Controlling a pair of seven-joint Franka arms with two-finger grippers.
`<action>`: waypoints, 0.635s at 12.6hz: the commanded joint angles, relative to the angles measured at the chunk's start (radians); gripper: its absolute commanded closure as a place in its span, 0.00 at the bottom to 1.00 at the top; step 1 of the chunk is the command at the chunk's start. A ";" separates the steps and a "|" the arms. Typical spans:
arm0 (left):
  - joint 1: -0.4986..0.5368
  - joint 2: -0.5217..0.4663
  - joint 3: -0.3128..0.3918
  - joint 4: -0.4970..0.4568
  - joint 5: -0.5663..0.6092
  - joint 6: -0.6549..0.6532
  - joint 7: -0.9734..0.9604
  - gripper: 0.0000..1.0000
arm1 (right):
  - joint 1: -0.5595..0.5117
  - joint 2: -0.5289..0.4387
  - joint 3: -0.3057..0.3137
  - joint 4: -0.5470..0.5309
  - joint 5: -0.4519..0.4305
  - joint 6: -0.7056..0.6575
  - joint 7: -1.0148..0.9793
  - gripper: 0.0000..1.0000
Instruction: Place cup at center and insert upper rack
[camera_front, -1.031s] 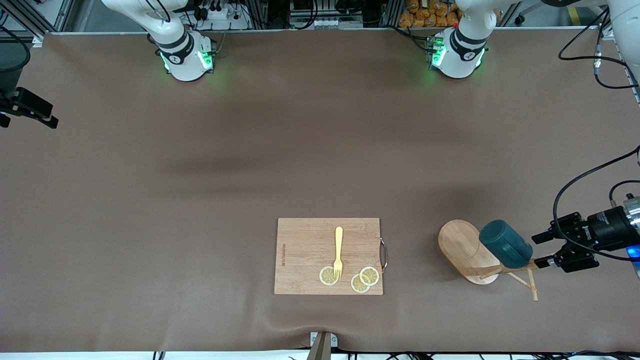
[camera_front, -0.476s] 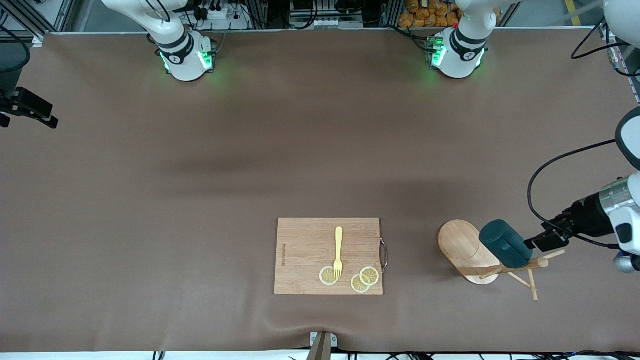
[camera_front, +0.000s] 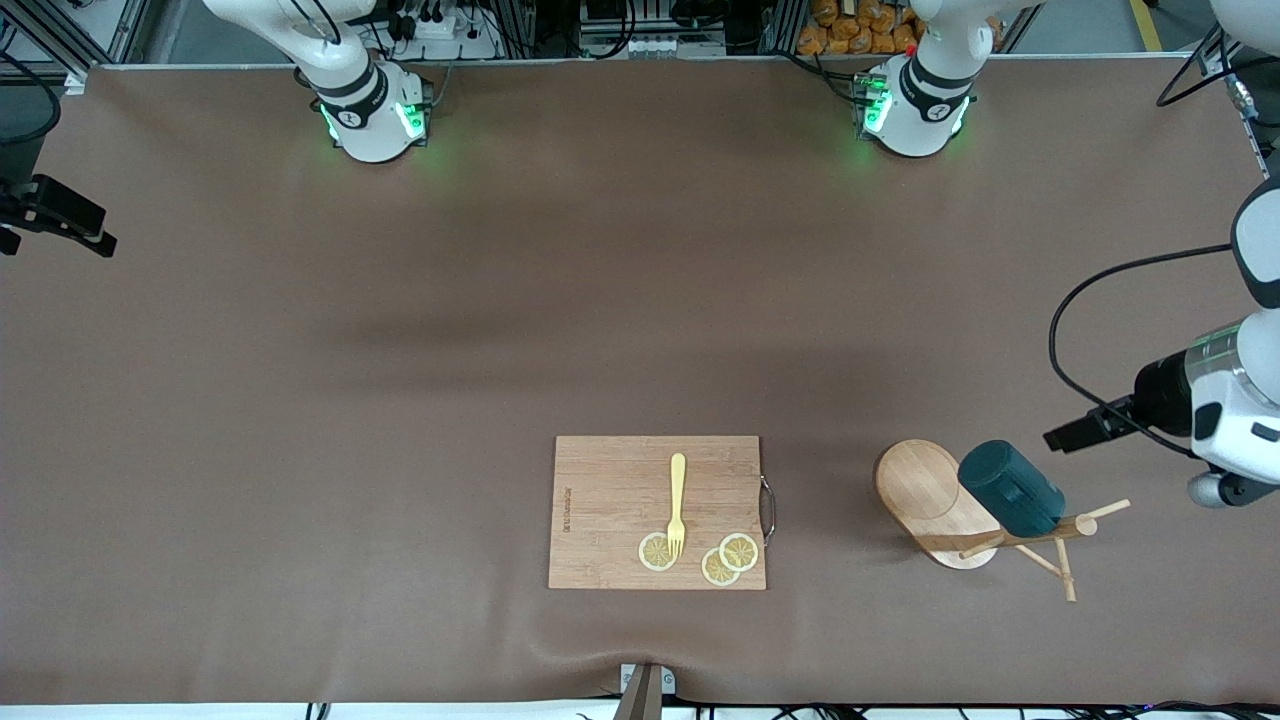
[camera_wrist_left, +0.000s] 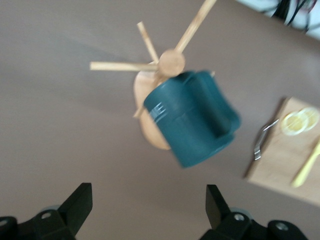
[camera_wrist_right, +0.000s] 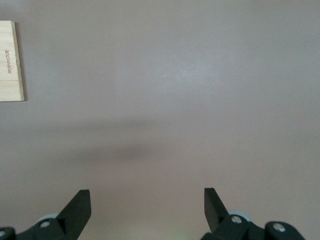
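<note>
The upper rack (camera_front: 930, 495), a light wooden mug tree with an oval base, stands near the left arm's end of the table. The dark teal cup (camera_front: 1010, 488) hangs on one of its pegs, up by the post's top (camera_front: 1085, 525). My left gripper (camera_front: 1065, 437) is off to the side of the rack top, open and holding nothing. From the left wrist view, the cup (camera_wrist_left: 192, 122) and the rack (camera_wrist_left: 171, 62) lie ahead of the open left gripper (camera_wrist_left: 148, 205). My right gripper (camera_front: 95, 238) waits at the right arm's end, and the right gripper (camera_wrist_right: 146, 202) is open over bare cover.
A wooden cutting board (camera_front: 600, 500) lies beside the rack, toward the table's middle and near the front edge. It carries a yellow fork (camera_front: 677, 505) and lemon slices (camera_front: 728, 560). A metal handle (camera_front: 767, 508) faces the rack. The board's corner (camera_wrist_right: 10, 60) shows in the right wrist view.
My left gripper has opened wider and drawn up and away from the rack's top toward the back of the table. Cup, rack and right arm have stayed put.
</note>
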 joint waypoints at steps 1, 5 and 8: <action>-0.004 -0.074 -0.037 -0.046 0.069 -0.072 0.046 0.00 | 0.006 0.007 -0.003 0.022 -0.011 -0.014 0.008 0.00; -0.001 -0.163 -0.062 -0.069 0.069 -0.122 0.062 0.00 | 0.000 0.007 -0.003 0.021 -0.013 -0.014 0.007 0.00; 0.001 -0.225 -0.064 -0.066 0.058 -0.184 0.150 0.00 | 0.003 0.007 -0.003 0.021 -0.013 -0.014 0.007 0.00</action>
